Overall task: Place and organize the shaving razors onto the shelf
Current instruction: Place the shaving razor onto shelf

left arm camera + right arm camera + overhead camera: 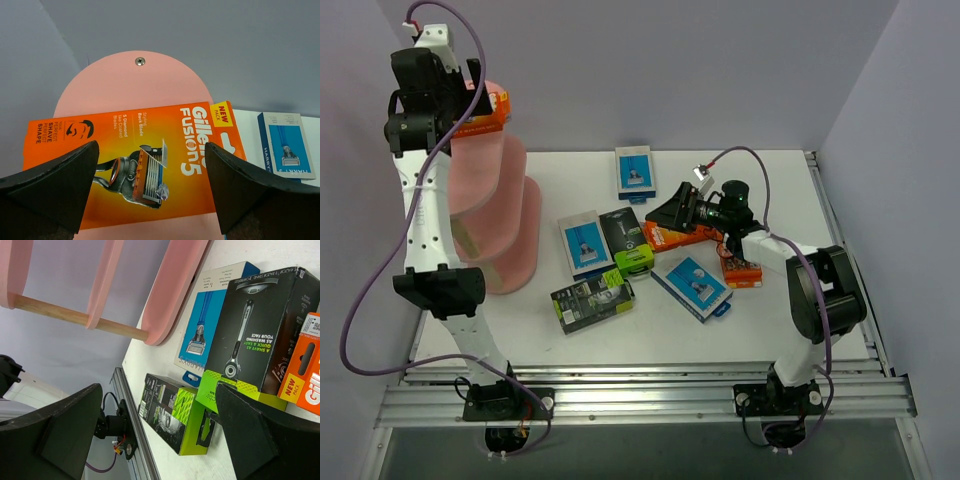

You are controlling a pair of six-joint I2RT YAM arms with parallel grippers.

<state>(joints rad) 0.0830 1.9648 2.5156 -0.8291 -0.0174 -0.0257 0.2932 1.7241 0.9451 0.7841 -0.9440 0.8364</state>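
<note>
An orange razor pack [135,160] lies flat on the top oval board of the pink shelf [135,80]. My left gripper [150,185] hangs open just above it, one finger on each side and neither touching; the top view shows this gripper [472,100] high over the shelf [505,215]. On the table lie blue packs [635,170] [583,241] [692,285], black-and-lime packs [625,238] [591,300] and orange packs [680,237] [742,268]. My right gripper [665,215] stands open and empty over the middle of the pile, with a black-and-lime pack [175,412] seen between its fingers [265,440].
The shelf's lower boards [170,290] stand left of the pile. A metal rail [640,385] runs along the table's near edge. Purple cables loop from both arms. Grey walls close in the back and sides.
</note>
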